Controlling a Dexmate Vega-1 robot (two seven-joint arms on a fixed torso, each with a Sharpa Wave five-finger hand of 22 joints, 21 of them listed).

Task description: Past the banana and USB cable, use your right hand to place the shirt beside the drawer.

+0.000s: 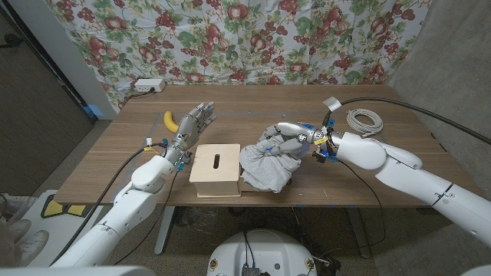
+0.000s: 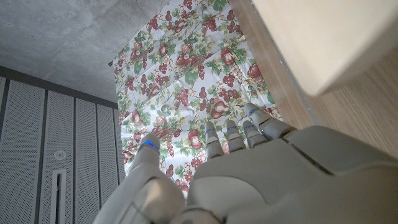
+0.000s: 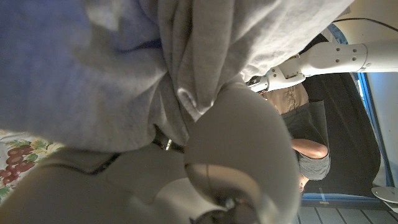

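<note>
A crumpled grey shirt [image 1: 268,165] lies on the wooden table [image 1: 253,107], its left edge against the pale wooden drawer box [image 1: 217,170]. My right hand [image 1: 295,138] grips the shirt's upper right part; the grey cloth [image 3: 205,56] bunches over the fingers in the right wrist view. My left hand [image 1: 192,126] stands open just left of the drawer, fingers spread and pointing to the far side, holding nothing. The yellow banana [image 1: 171,120] lies beyond and left of that hand. A coiled white USB cable [image 1: 365,119] rests at the far right of the table.
A white power strip [image 1: 148,85] sits at the table's far left corner. A floral cloth [image 1: 245,38] hangs behind the table. In the right wrist view a person [image 3: 311,149] stands beyond the hand. The drawer's corner [image 2: 323,37] shows near my left hand [image 2: 249,174].
</note>
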